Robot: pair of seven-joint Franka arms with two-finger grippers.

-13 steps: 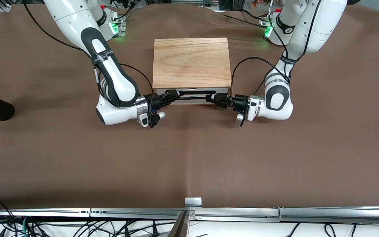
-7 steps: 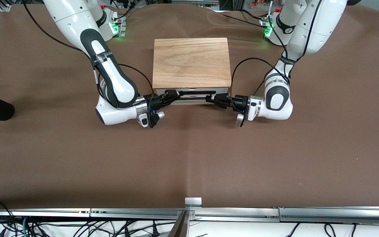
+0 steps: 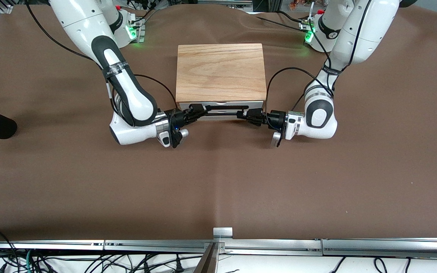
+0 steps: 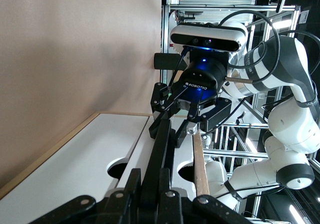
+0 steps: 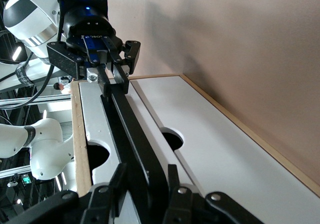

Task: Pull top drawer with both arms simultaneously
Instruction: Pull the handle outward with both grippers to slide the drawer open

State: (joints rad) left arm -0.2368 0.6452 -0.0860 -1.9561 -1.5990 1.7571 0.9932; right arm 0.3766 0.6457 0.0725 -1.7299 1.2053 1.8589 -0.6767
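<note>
Over the last second both arms have eased slightly away from the casing, while the top drawer (image 3: 220, 106) has hardly moved, its white front just proud of the oak box casing (image 3: 220, 72) in the middle of the tabletop (image 3: 218, 182). The right claw (image 3: 199, 110) is clamped on the black bar handle (image 3: 222, 109) at the right arm's end. The left claw (image 3: 249, 113) is clamped on the handle's other end.
</note>
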